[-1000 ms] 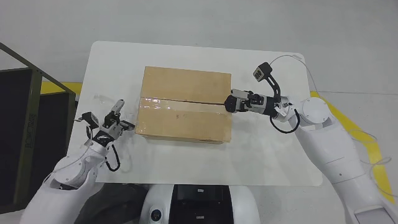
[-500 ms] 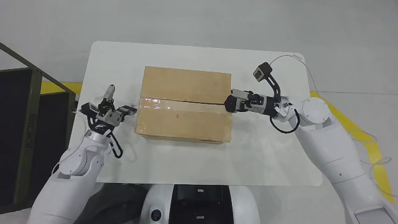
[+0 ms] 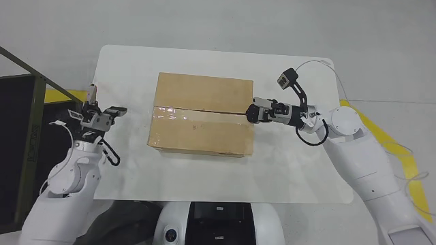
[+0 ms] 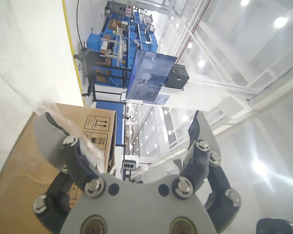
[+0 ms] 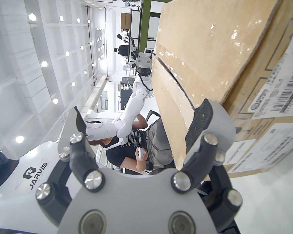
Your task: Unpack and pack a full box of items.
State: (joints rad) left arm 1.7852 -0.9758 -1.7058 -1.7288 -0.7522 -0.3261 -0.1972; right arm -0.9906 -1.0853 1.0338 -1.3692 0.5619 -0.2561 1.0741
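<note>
A closed cardboard box [image 3: 202,114] lies in the middle of the white table [image 3: 300,170], with glossy tape along its centre seam [image 3: 197,111]. My right gripper [image 3: 251,112] is open at the box's right end, level with the seam; one finger [image 5: 202,120] rests against the flap edge of the box [image 5: 210,37], where the seam [image 5: 173,79] looks slit. My left gripper [image 3: 102,111] hangs open near the table's left edge, apart from the box. In the left wrist view the left gripper [image 4: 122,127] holds nothing, and crumpled clear tape [image 4: 88,140] shows by one finger, in front of the box [image 4: 22,161].
A dark bin with a green frame [image 3: 27,143] stands off the table's left side, close to my left arm. Bare table surface lies in front of and behind the box. A yellow floor line [image 3: 392,146] runs past the right side.
My left gripper has swung away from the box's left end, moving left and back toward the table's edge. The right arm and the box have not moved.
</note>
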